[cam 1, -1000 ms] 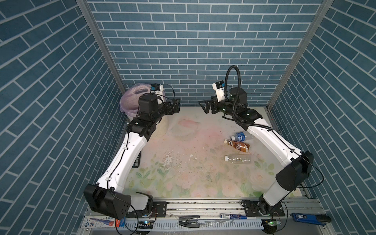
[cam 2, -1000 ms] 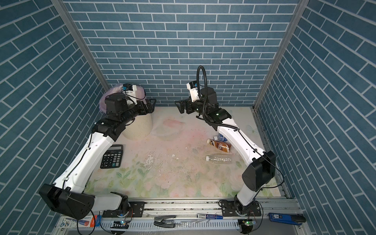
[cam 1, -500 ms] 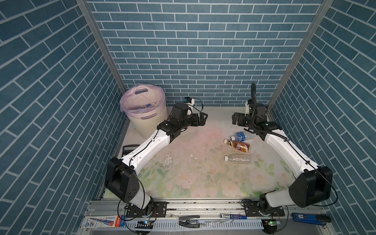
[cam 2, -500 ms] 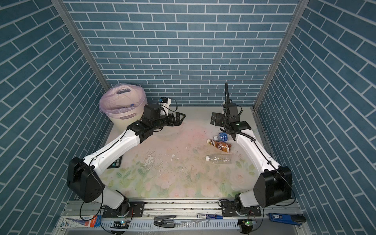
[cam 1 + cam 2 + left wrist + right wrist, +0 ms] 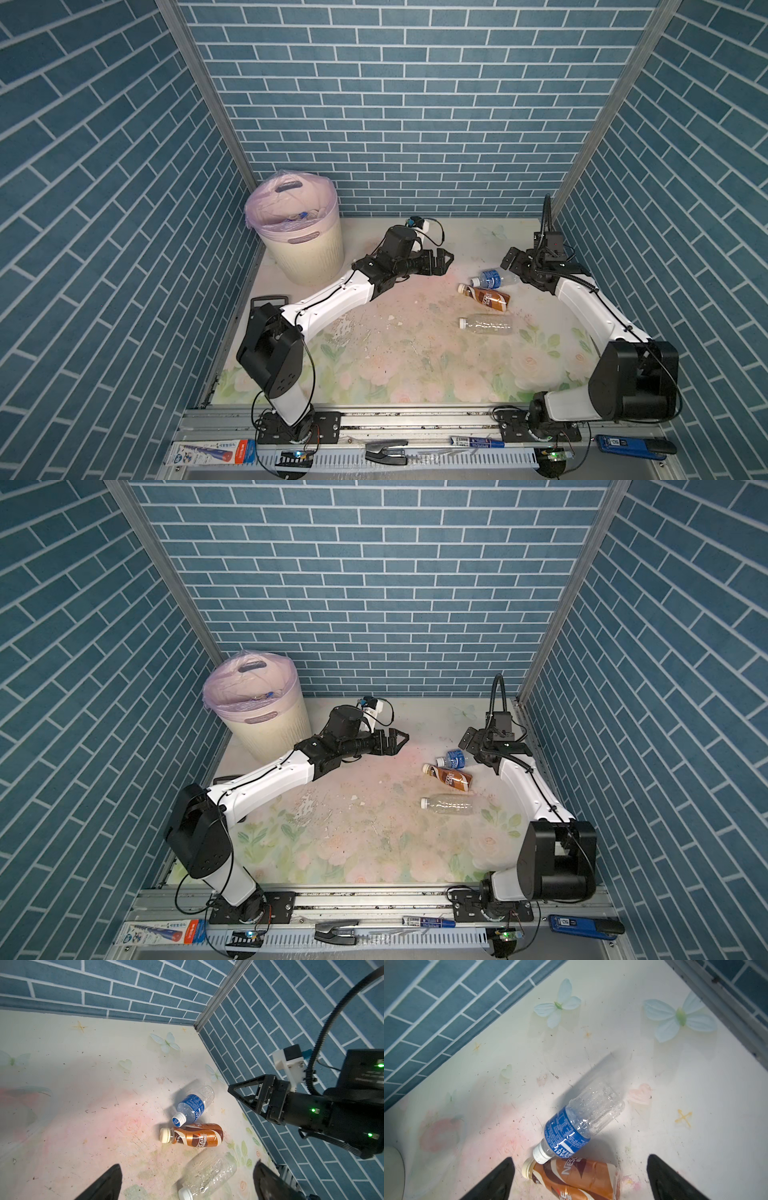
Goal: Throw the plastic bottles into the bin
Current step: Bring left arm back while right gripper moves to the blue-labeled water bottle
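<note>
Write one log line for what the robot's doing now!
left claw: open, empty | right claw: open, near blue-label bottle | also unbinned: brown bottle, clear bottle | bin: not empty

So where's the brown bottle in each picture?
Top view: brown bottle lies right of middle.
Top view: brown bottle, same place.
Left wrist: brown bottle between blue-label bottle and clear bottle.
Right wrist: brown bottle half cut off, beside blue-label bottle.
Shared landmark: blue-label bottle, cap beside it.

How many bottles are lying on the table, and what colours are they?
Clear plastic bottle with a blue label: 1
Brown-labelled plastic bottle with a cream cap: 1
Plain clear plastic bottle with a white cap: 1
Total: 3
</note>
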Motion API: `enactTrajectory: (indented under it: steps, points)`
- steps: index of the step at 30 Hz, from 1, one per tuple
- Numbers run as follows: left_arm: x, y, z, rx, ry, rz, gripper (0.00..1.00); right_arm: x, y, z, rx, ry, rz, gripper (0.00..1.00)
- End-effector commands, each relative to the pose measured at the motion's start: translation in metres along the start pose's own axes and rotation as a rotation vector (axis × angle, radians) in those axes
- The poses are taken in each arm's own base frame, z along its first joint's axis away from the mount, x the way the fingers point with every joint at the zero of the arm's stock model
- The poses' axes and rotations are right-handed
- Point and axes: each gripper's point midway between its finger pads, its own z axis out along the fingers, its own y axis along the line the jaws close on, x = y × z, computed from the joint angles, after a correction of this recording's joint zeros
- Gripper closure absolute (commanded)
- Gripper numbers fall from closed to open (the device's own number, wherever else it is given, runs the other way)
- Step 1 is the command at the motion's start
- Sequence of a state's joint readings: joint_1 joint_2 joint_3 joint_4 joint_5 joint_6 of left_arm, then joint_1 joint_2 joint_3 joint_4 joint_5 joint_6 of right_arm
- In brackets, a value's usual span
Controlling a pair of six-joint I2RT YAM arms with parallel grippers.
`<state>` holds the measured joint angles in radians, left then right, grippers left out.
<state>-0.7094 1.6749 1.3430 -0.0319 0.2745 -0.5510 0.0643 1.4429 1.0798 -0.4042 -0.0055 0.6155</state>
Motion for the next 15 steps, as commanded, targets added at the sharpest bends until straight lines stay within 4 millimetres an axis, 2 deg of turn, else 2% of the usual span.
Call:
enactTrajectory:
  steps: [1,8,15]
  points:
    - [0.0,-0.003,-0.005,0.011,-0.005,0.002,0.01,0.013,-0.009,0.016,0.006,0.047,0.125,0.01]
    - [0.009,0.004,-0.008,-0.011,0.009,0.001,0.01,0.021,-0.022,0.034,0.043,0.064,0.229,0.01]
    - [0.012,0.005,-0.005,-0.011,0.019,-0.007,0.01,0.021,-0.023,0.054,0.047,0.083,0.268,0.01]
